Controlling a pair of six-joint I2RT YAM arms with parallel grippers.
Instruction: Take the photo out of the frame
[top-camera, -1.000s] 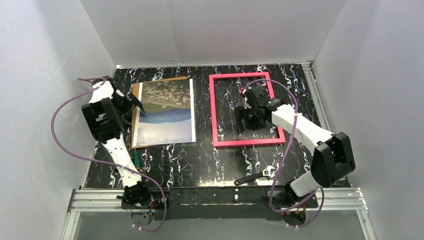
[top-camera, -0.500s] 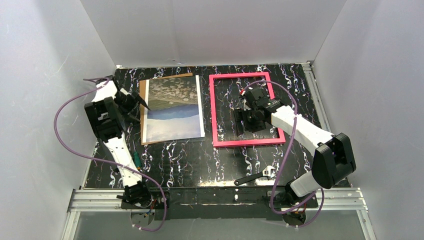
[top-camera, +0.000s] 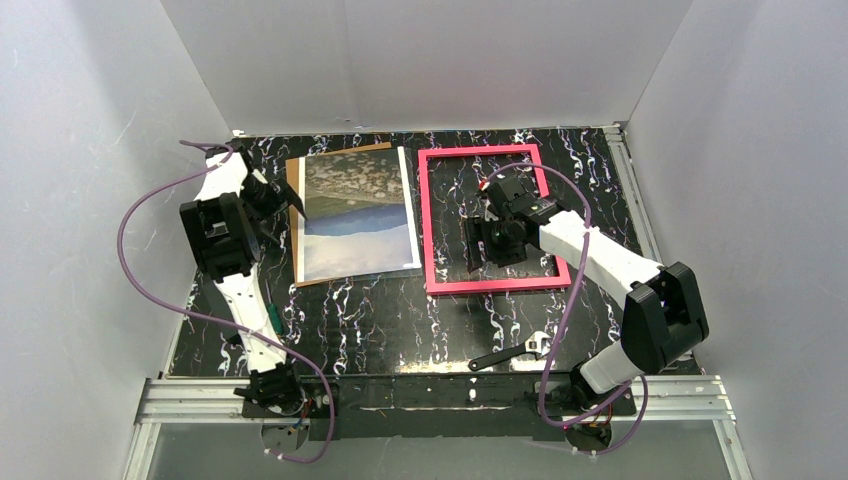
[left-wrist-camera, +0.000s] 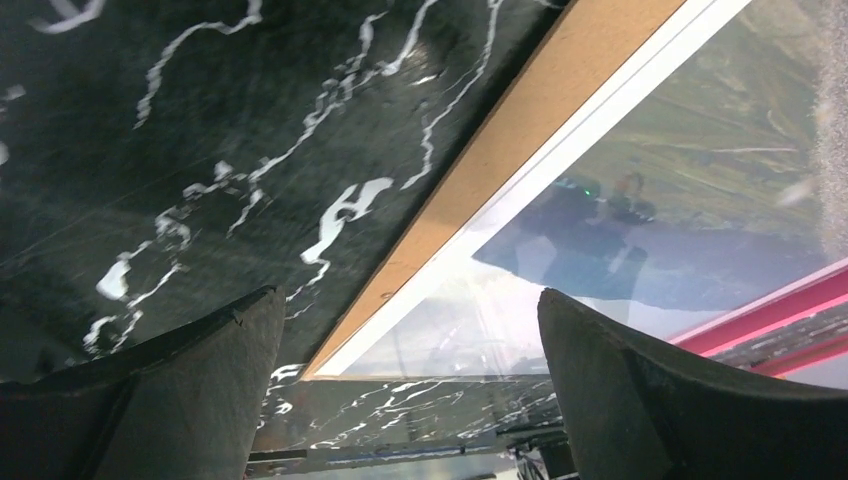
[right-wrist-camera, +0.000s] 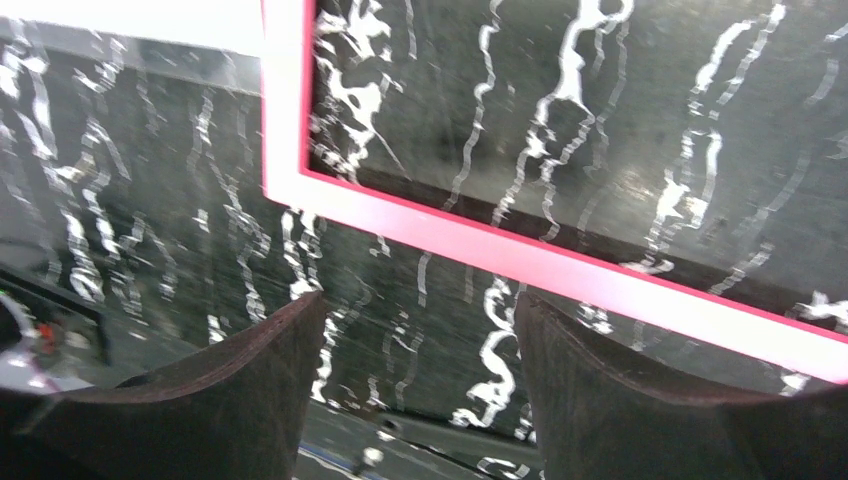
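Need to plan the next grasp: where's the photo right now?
In the top view the photo lies on the brown backing board, left of centre on the table, close beside the left edge of the pink frame and outside it.

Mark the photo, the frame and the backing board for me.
photo (top-camera: 360, 215): top view, middle of the print.
frame (top-camera: 426, 220): top view, left pink rail.
backing board (left-wrist-camera: 480, 170): left wrist view, bare brown strip beside the print.

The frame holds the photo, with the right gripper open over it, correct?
No. The frame is empty; the top external view shows the photo lying outside it, to its left. The right gripper is open over the frame.
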